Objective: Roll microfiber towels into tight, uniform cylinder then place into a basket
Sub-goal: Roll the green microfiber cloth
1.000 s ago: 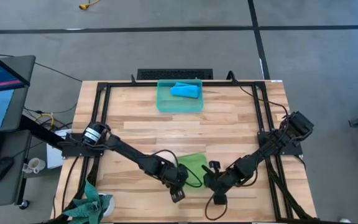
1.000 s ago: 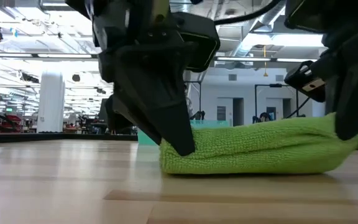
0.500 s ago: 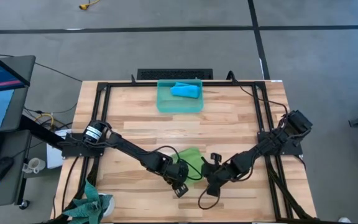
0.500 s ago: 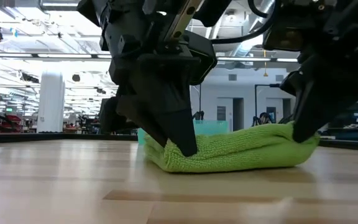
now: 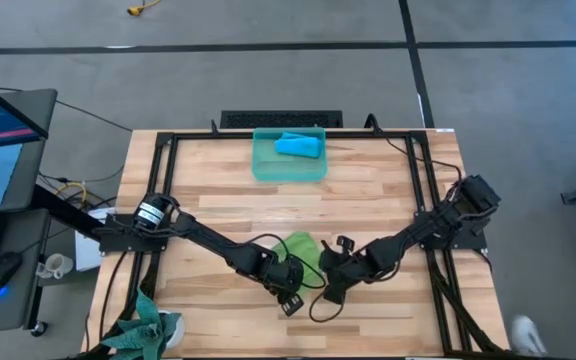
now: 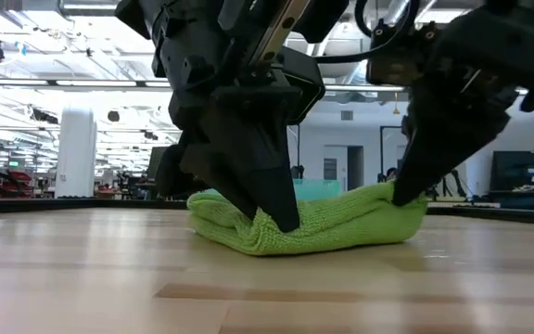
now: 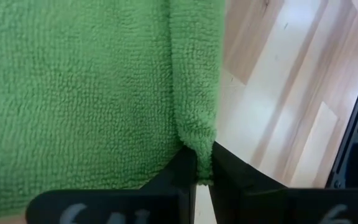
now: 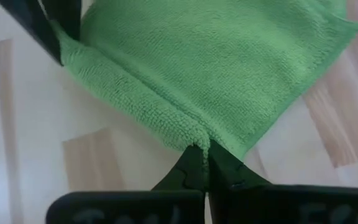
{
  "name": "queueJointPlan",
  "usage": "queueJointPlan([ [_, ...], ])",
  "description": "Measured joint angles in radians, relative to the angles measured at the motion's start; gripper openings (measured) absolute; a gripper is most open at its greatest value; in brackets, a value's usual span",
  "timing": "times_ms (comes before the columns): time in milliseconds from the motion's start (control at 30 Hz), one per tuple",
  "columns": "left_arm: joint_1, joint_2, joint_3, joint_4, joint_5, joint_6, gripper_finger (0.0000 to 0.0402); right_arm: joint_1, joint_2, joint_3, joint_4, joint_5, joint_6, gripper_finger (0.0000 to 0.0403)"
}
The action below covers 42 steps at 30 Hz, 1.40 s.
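Both grippers are pinching the near hem of the lime green microfiber towel (image 5: pixel 303 252), so this looks like the fold-or-roll start on the second cloth. The left gripper (image 7: pixel 202 167) has its jaws clamped together on one corner of the rolled edge, and the right gripper (image 8: pixel 205 157) is squeezed shut on the other corner the same way.

To do this bit well, I reckon both arms need to travel at matching height and pace, otherwise the roll goes cone-shaped instead of a neat cylinder. Keep the edge taut between the two pinch points, lift only a little, and tuck the hem over tightly before rolling on. Terry cloth like this is floppy and grabby, so it'll probably sag in the middle if the grippers drift together.

The towel itself sits low-centre in the overhead frame on the pale wooden butcher-block table (image 5: pixel 368 200), bunched into a lumpy folded mound. From table level it's a thick doubled-up pad (image 6: pixel 323 223) with a rounded fold at the left and the fabric pulled up at the right.

Further back, top-centre of the overhead shot, the small translucent teal-green plastic basket (image 5: pixel 264 165) already holds the bright sky blue rolled towel (image 5: pixel 298 145), well apart from the action.
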Motion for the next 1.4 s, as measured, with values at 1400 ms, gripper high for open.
queueJointPlan([
  [1400,-0.089,-0.024,0.261,-0.610,-0.423,0.214,0.0018,-0.006,0.037,0.005,0.014,0.015,-0.025,0.0009],
])
